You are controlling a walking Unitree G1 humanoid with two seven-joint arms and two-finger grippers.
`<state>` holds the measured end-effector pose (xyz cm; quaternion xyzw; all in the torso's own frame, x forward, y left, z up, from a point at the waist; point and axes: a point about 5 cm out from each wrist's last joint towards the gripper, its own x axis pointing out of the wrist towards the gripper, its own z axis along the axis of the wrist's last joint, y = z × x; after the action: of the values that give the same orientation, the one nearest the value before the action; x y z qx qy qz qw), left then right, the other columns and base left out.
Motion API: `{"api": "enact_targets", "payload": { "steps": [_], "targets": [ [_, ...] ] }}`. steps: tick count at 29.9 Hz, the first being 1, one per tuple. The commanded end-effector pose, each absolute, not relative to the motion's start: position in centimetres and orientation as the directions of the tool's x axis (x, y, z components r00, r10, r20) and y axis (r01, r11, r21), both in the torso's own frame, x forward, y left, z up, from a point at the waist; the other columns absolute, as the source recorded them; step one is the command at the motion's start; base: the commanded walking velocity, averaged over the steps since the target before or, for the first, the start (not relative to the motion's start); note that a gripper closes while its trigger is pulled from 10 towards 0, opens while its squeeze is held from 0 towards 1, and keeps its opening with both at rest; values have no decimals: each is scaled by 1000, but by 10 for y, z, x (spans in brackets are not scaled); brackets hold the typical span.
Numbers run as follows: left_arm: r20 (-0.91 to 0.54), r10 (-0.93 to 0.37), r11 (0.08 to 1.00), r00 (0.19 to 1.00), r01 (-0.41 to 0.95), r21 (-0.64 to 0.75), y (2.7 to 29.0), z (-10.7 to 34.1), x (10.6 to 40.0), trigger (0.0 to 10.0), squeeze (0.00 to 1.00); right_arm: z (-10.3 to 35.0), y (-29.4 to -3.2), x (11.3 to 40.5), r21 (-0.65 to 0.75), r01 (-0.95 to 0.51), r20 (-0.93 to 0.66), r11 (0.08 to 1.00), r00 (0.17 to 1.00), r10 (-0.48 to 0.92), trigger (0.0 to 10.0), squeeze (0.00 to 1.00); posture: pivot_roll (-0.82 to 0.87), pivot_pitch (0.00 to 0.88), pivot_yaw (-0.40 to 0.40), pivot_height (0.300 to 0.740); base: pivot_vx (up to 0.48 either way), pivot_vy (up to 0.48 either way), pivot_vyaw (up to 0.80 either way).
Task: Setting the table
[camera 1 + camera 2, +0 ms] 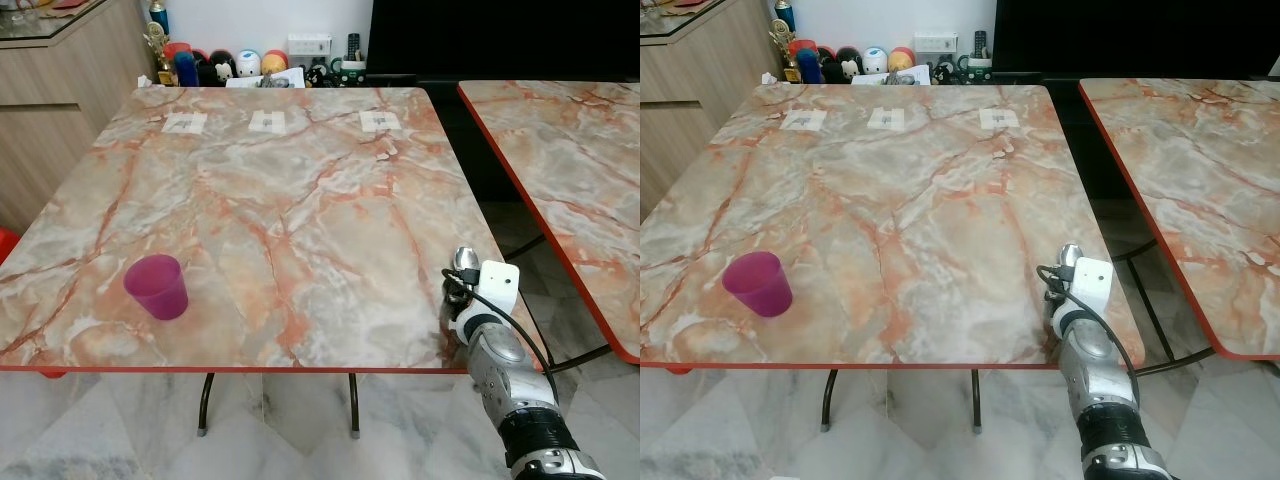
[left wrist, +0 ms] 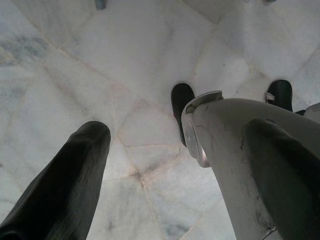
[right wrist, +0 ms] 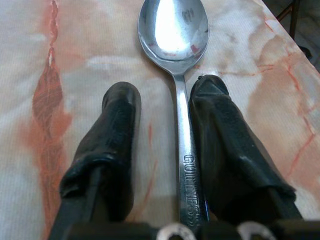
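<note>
Table (image 1: 300,200): marble-patterned top, orange and grey veining, red rim; dark metal legs under near edge.
Spoon (image 3: 175,35): steel, bowl up, flat on table close to near right corner; handle between the two black fingers, against one of them; bowl past fingertips; handle stamped with lettering.
Right gripper (image 3: 167,92): low over near right corner of table; fingers parted, one each side of spoon handle; gap visible between handle and the other finger; not clamped.
Right arm (image 1: 500,350): silver, up from below near edge, white wrist block and black cable on top.
Purple cup (image 1: 157,286): translucent, upright, near left corner of table, short of near edge; well apart from spoon.
Paper tags (image 1: 268,122): three pale squares in a row along far edge.
Left gripper (image 2: 165,145): hanging over pale marble floor (image 2: 125,75) beside robot's own silver leg; one black finger at each side of wrist view, wide gap between, nothing held.
Second table (image 1: 570,170): same marble top and red rim, off right edge of first table, gap between.
Far side: row of small toy figures (image 1: 215,65) beyond far edge against wall.
Wooden cabinet (image 1: 50,110): beyond left edge of table.
</note>
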<state>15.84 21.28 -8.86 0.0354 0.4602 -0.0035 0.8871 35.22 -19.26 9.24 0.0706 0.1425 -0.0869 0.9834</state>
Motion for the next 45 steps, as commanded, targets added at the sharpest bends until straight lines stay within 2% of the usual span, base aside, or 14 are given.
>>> {"api": "enact_targets", "payload": {
  "steps": [1,31,32,33,34,35,39,45],
  "targets": [
    [-849,7,998,528,54,41,207,-95,145,10000,0,82,-186,350,132,177,-342,975,932,-123,0,0,44,143,-8,740,0,0,0],
    [-856,-14,997,517,76,30,202,-98,140,10000,0,81,-179,350,108,150,-321,983,941,-108,157,0,45,114,-6,740,0,0,0],
    [-856,-14,997,517,77,30,202,-98,140,10000,0,83,-179,351,108,148,-307,983,945,-109,1294,0,45,114,-6,740,0,0,0],
    [-855,-15,996,518,79,30,202,-98,140,10000,0,85,-178,351,106,145,-291,984,951,-109,3059,0,45,115,-6,740,0,0,0],
    [-855,-16,996,518,79,30,201,-98,141,10000,0,87,-177,352,106,141,-277,984,955,-107,3059,0,44,115,-6,740,0,0,0],
    [-855,-16,996,519,80,30,201,-98,141,10000,0,88,-177,352,103,140,-271,985,956,-108,10000,0,44,115,-6,740,0,0,0],
    [-854,-16,996,521,82,31,200,-98,141,10000,0,94,-177,354,112,157,-233,981,964,-128,10000,0,46,123,-8,740,0,0,0],
    [-854,-13,996,520,78,32,199,-98,140,10000,0,118,-178,356,178,158,-53,971,987,-151,10000,0,42,130,-8,740,0,0,0]
  ]
}}
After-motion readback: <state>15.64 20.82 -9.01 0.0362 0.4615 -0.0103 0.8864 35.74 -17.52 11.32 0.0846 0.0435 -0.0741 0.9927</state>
